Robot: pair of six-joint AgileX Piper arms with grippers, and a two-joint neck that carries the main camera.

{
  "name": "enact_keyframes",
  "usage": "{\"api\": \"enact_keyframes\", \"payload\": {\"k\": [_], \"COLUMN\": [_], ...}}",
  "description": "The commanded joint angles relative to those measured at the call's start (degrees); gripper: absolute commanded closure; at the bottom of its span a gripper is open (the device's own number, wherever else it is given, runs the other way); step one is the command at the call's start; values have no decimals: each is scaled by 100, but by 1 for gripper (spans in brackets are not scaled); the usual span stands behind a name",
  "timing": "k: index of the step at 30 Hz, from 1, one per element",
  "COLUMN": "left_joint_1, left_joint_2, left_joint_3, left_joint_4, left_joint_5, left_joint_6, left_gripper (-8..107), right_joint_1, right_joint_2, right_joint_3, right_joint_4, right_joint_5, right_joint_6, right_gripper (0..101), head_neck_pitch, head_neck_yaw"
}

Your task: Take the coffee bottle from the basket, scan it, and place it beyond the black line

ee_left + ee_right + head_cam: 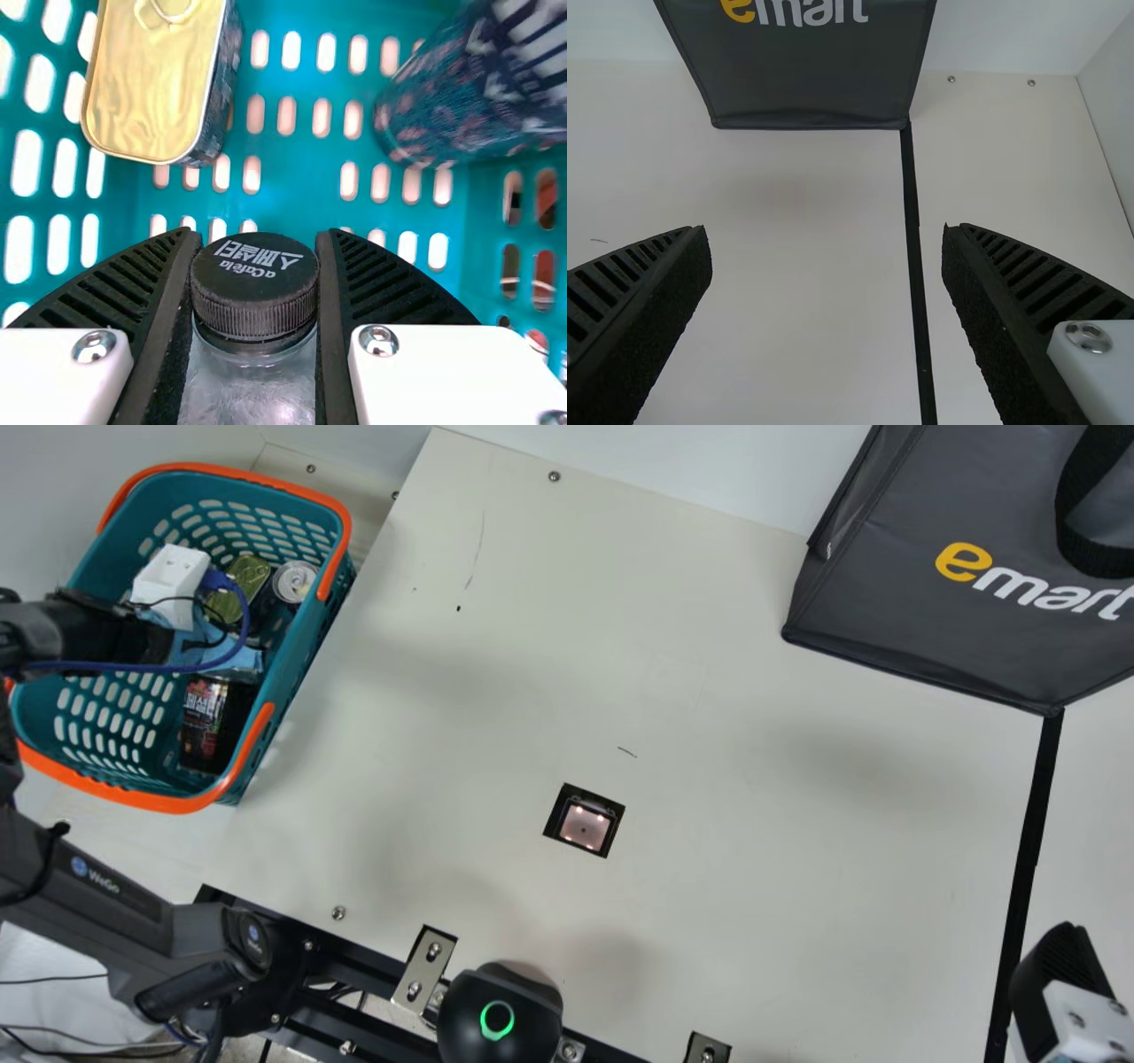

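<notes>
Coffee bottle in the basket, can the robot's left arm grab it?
Yes, it looks able to: the left tool has a finger on each side of the coffee bottle, and nothing lies over its black cap.

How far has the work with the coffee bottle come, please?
The grasp looks done: the left gripper holds the coffee bottle at its black cap. In hand is taking it from the basket, whose slotted walls surround it. Left to do: scanning, probably at the lit window, and placing beyond the black line.
</notes>
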Motion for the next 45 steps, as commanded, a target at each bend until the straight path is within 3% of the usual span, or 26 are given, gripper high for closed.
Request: {"api": "enact_keyframes", "payload": {"k": [1,27,45], "left_joint_1": [31,1046,1407], "left_joint_2": [-125,-1759,-2639], "left_joint_3": [36,562,161], "left_joint_4": [-16,296,552], "left_joint_5": [65,1118,2038], "left_joint_6": [10,-67,-580], "left_gripper": [89,89,89], "right_joint_1": [0,0,0], "right_joint_2": [0,0,0], "right_joint_3": [0,0,0], "right_joint_4": [0,4,4], "right_joint_5": [0,0,0], "right_joint_6": [0,0,0], "right_gripper": [10,10,10], "head_neck_pitch": [-148,-148,-148], "head_neck_yaw": [14,14,14]}}
